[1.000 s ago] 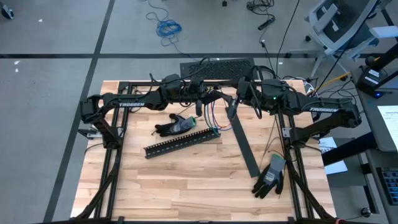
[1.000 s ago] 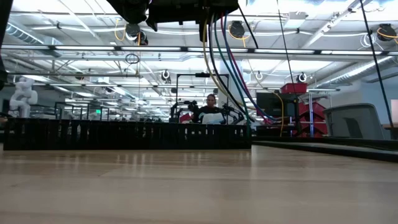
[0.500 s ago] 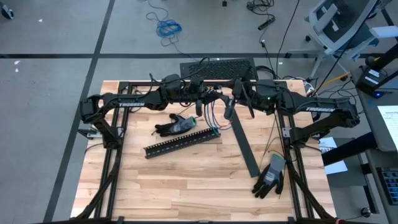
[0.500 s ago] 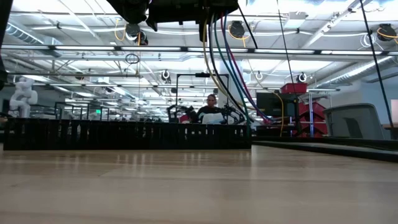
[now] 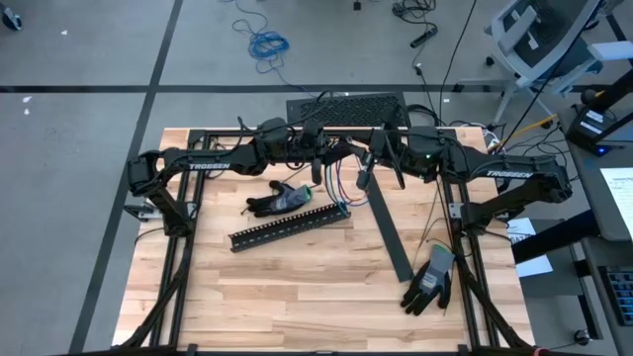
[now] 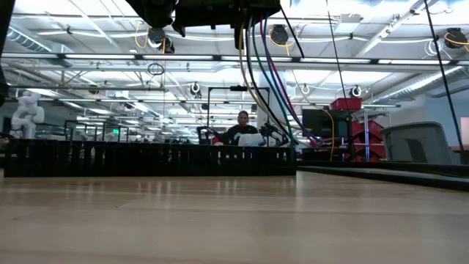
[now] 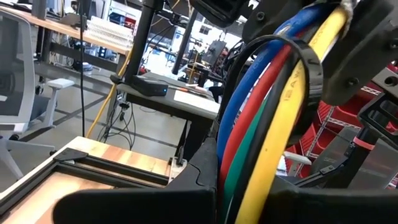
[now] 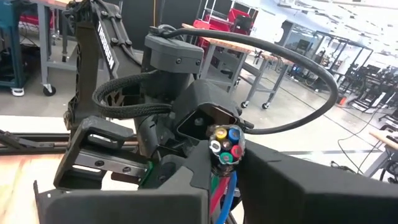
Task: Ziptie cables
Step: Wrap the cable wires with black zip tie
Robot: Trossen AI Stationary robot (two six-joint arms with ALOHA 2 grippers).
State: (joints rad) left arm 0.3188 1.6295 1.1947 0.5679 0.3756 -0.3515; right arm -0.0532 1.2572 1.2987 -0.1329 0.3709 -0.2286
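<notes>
The cables (image 5: 336, 180), a bundle of blue, red, green, yellow and white wires, hang in mid-air over the table's far middle. A black ziptie (image 7: 309, 68) loops around them. My left gripper (image 5: 318, 158) comes in level from the table's left and is shut on the bundle. My right gripper (image 5: 364, 168) comes from the right and is shut on the same bundle (image 8: 224, 180), next to the left one. The wires' cut ends (image 8: 225, 148) face the right wrist camera. The bundle's lower part (image 6: 267, 81) trails down toward the right end of the black slotted duct (image 5: 289, 227). My left gripper pinches the cable bundle (image 7: 252, 180) between its two fingers, coming level from the table's left and lying across the wires. The bundle is lifted and runs on past the fingers through the ziptie loop. My right gripper has the bundle (image 8: 222, 177) between its two fingers just below the cut ends, coming level from the table's right. The fingers hide the exact place of contact.
The slotted duct lies slanted mid-table, with a black glove (image 5: 280, 201) just beyond it. A long black strip (image 5: 389, 232) lies to the right, and a second glove (image 5: 430, 280) near the right edge. A keyboard (image 5: 346, 107) sits past the far edge.
My right gripper has edged toward the table's left, closer to my left gripper and the cables. My left gripper and the bundle have kept still.
</notes>
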